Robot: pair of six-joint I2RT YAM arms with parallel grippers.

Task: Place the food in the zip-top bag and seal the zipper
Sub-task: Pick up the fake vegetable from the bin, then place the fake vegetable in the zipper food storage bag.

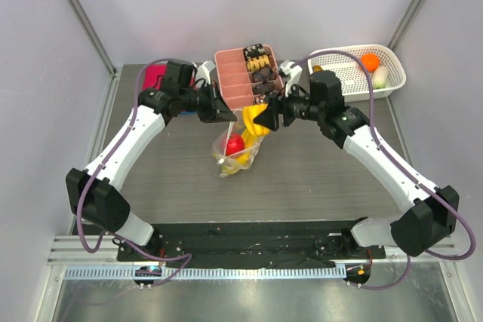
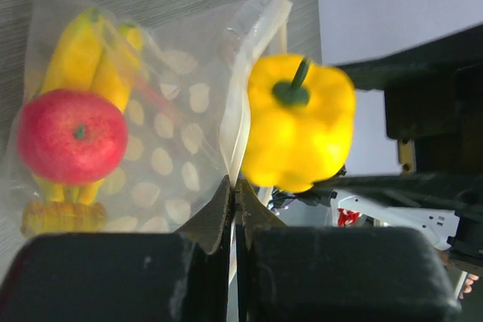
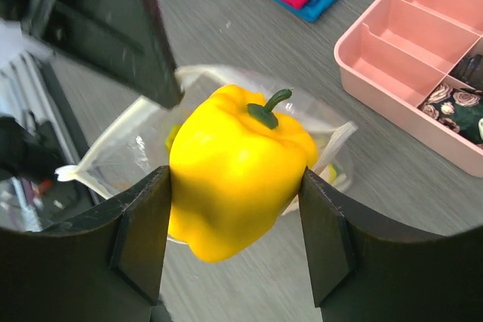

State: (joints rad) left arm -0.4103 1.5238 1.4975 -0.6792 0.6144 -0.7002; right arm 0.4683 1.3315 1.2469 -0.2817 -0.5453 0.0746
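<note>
Here the right gripper point(image 3: 235, 235) was clamped on the pepper point(image 3: 234, 179), which hung at the open mouth of the bag point(image 2: 185, 156). The left gripper point(image 2: 235, 205) was pinched tight on the bag's rim by the zipper point(image 2: 243, 115). The bag sagged onto the table point(image 1: 324, 179) with the apple point(image 2: 72, 136) and bananas point(image 2: 75, 54) inside.

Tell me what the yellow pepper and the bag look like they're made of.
Yellow pepper: probably molded plastic, smooth with a soft sheen and flat, even colour.
Zip-top bag: thin clear flexible film, see-through and creased, printed with white ovals.
</note>
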